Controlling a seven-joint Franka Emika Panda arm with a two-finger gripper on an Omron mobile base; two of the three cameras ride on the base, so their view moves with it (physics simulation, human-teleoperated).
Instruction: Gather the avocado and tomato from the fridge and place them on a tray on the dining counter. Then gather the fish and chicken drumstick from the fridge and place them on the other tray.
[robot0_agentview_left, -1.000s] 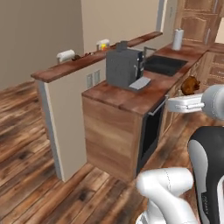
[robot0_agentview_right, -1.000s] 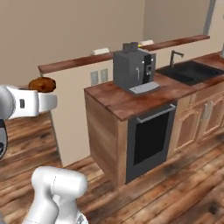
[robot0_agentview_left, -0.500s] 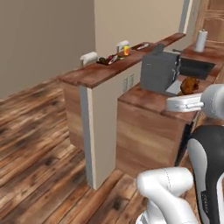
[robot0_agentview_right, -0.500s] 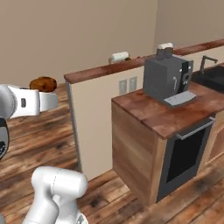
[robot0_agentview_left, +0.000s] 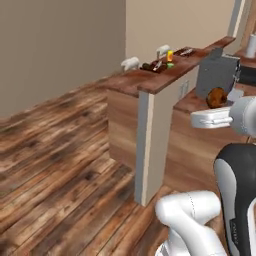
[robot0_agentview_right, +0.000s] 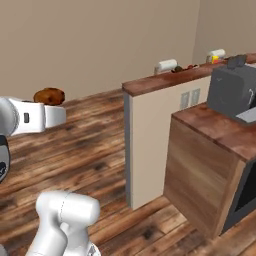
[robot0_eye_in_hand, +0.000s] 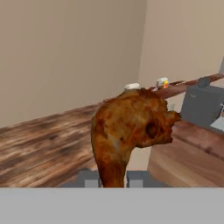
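Fingers (robot0_eye_in_hand: 89, 178) closed on the chicken drumstick (robot0_eye_in_hand: 129, 129) — held up in the air, thin end down between them, dining counter (robot0_agentview_left: 165, 75) ahead — small items on its top.

Left base view sat behind the arm, looking forward and down, the raised surface (robot0_agentview_left: 165, 75) far off at 1 o'clock. Right base view looked from the other side, same surface (robot0_agentview_right: 165, 80) at 2 o'clock. Both shared its pale end wall and the plank floor (robot0_agentview_left: 60, 150). Hand view looked along the pincer (robot0_eye_in_hand: 113, 178), drumstick (robot0_eye_in_hand: 129, 127) close up.
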